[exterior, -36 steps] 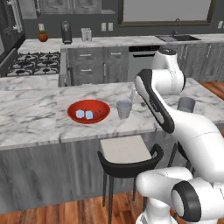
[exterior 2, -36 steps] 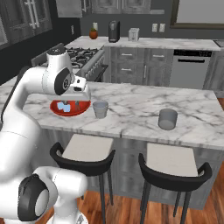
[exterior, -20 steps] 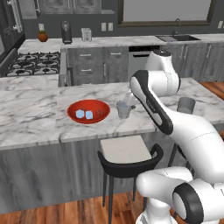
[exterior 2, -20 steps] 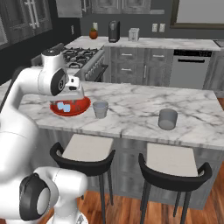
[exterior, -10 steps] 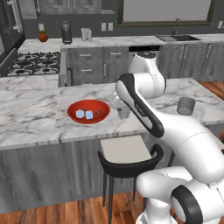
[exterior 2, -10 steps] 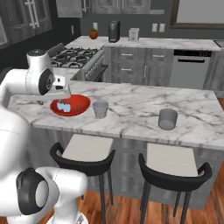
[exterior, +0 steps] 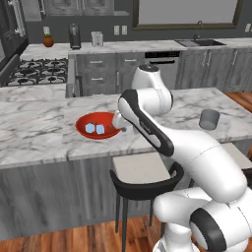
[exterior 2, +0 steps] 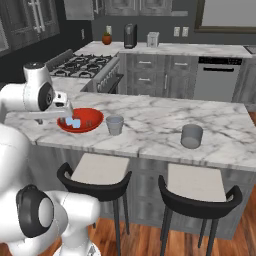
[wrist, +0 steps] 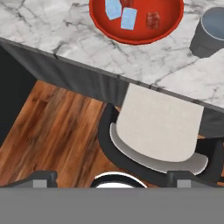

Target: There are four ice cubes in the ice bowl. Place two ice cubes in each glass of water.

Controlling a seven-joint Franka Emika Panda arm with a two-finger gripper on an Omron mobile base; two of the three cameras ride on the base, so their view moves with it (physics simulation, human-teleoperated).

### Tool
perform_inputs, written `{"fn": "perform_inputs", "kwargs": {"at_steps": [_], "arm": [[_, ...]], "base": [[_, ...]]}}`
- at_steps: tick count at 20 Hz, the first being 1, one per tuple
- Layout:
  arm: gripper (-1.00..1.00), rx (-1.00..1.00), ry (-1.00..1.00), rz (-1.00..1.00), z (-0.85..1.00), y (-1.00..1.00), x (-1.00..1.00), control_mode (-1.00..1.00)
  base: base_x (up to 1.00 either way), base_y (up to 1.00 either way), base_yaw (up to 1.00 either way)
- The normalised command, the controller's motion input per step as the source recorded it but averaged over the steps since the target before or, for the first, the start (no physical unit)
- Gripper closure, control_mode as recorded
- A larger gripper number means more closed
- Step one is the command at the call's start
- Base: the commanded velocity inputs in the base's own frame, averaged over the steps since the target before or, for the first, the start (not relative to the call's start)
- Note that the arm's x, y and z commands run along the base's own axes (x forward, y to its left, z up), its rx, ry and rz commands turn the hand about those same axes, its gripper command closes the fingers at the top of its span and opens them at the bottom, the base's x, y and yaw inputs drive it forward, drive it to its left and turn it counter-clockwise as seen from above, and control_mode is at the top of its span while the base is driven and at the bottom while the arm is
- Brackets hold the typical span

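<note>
Rendered kitchen interior. A long kitchen island [exterior 2: 150, 127] with a white, grey-veined marble top and grey panelled front occupies the centre. Two bar stools stand against its near side: a left stool [exterior 2: 97, 172] and a right stool [exterior 2: 196, 187], each with a pale cushion and black curved backrest. The floor [wrist: 52, 131] is reddish-brown wood planking. Along the back wall run grey cabinets [exterior 2: 150, 75] under a pale counter, with a gas stove [exterior: 34, 76] to the left and a dishwasher [exterior 2: 220, 80] to the right. A dark coffee machine [exterior: 74, 36], a toaster [exterior: 97, 38] and a potted plant [exterior: 47, 40] rest on the back counter. A large window [exterior: 187, 12] sits above.
</note>
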Motion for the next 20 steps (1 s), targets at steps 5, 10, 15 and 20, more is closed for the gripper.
{"fn": "perform_inputs", "kwargs": {"at_steps": [5, 10, 15, 20], "arm": [[-1.00, -0.05, 0.01, 0.00, -0.22, 0.00, 0.13, -1.00], [-1.00, -0.01, 0.00, 0.00, -0.05, 0.00, 0.14, -1.00], [-1.00, 0.00, -0.01, 0.01, 0.00, 0.00, 0.22, -1.00], [-1.00, 0.00, 0.00, 0.03, -0.05, -0.01, 0.31, -1.00]], "base": [[0.00, 0.00, 0.00], [0.00, 0.00, 0.00], [0.00, 0.00, 0.00], [0.00, 0.00, 0.00]]}}
